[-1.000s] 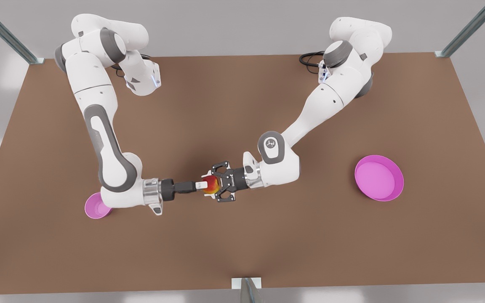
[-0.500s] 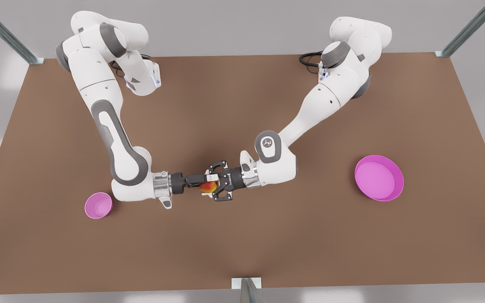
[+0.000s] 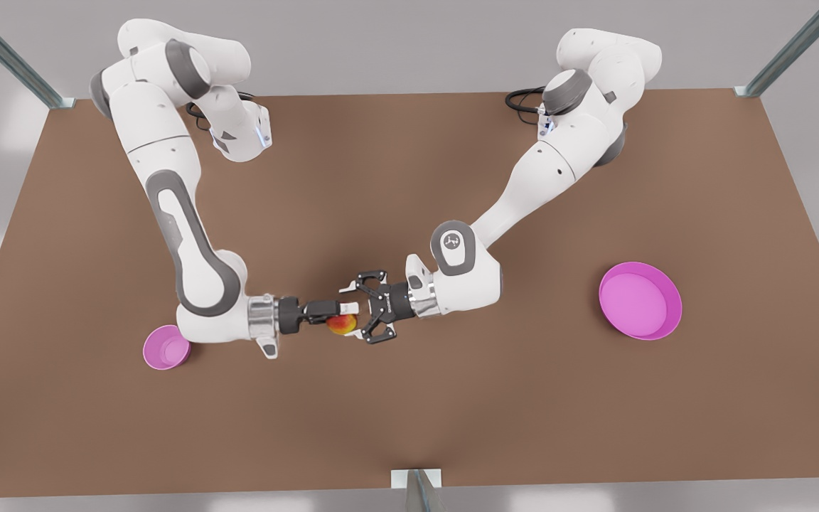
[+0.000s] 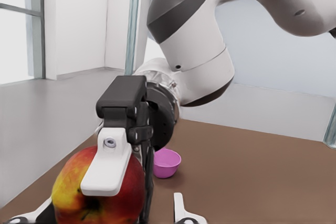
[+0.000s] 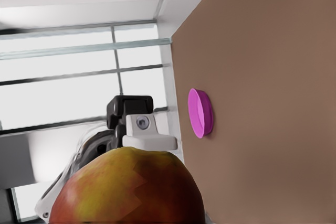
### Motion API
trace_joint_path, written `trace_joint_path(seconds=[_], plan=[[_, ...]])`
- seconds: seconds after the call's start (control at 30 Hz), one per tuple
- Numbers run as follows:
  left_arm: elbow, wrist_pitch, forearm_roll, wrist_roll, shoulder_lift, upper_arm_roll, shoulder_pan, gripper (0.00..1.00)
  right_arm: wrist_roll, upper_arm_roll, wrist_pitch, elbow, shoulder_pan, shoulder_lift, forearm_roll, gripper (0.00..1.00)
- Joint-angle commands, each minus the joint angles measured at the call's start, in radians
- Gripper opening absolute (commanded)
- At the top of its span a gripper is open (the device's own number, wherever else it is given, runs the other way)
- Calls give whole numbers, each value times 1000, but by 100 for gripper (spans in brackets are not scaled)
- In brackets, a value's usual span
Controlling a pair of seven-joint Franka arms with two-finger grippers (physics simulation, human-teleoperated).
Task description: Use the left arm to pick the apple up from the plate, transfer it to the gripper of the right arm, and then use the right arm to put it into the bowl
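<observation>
The apple (image 3: 340, 324) is held above mid-table, clamped in the right gripper (image 3: 344, 313). The left gripper (image 3: 361, 313) is spread open just beside it. The bowl (image 3: 166, 348) and plate (image 3: 640, 300) are well apart.

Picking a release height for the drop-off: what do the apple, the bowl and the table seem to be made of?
apple: smooth red-yellow mottled skin with a slight sheen, looks like real fruit; firmness unclear.
bowl: uniform magenta, matte, probably plastic.
table: flat matte brown with no grain, perhaps board or laminate.
</observation>
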Motion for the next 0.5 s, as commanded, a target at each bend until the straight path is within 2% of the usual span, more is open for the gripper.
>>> trace_joint_path(seconds=[0.0,0.13,0.27,0.37,0.4,0.47], plan=[[0,-1,2,11,-2,-1,0,100,-35,-2,-6,2,-15,0,-31,61],[-1,-3,-5,-13,-2,1,3,100,-70,-5,-9,15,-86,8,-57,61],[-1,-4,-3,-38,-5,4,18,100,-69,6,-9,19,-163,-3,-261,61],[-128,-70,256,-292,-65,13,197,100,-64,-2,-8,19,-195,-57,-569,60],[-136,-193,406,-469,-76,12,274,100,-69,4,-8,19,-215,-66,-681,61],[-136,-372,580,-691,-111,12,372,100,-70,6,6,22,-235,-86,-885,60]])
